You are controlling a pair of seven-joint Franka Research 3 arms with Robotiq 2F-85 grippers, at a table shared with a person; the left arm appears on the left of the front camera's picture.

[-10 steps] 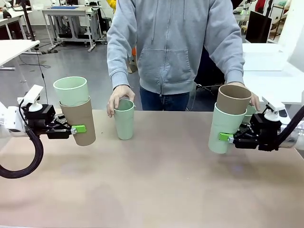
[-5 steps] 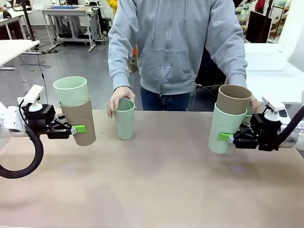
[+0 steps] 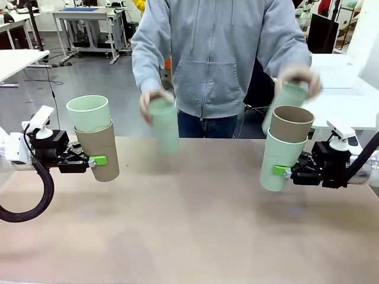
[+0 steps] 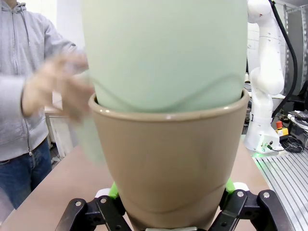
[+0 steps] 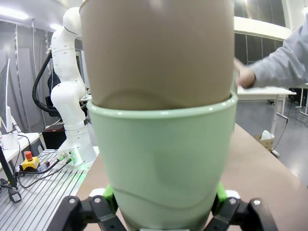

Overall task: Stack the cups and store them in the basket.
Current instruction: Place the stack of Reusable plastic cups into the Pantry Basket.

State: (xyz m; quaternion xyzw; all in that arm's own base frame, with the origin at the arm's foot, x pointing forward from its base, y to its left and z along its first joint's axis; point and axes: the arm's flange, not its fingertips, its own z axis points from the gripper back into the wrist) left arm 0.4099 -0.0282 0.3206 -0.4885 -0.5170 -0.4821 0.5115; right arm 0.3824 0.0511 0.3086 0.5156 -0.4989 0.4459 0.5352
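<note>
Holding two nested pairs of cups over the counter [image 3: 189, 231] while a person lifts two more.
Left fingers [image 3: 98, 160] are clamped on a brown outer cup [image 3: 102, 155] with a mint inner cup [image 3: 89, 112] nested in it. Right fingers [image 3: 278, 170] grip a mint outer cup [image 3: 276, 155] carrying a brown inner cup [image 3: 291, 123]. Across the counter, one hand [image 3: 151, 99] raises a blurred middle mint cup [image 3: 165, 125], and the other hand [image 3: 299, 75] raises a far mint cup [image 3: 285, 97] just behind the right pair.
</note>
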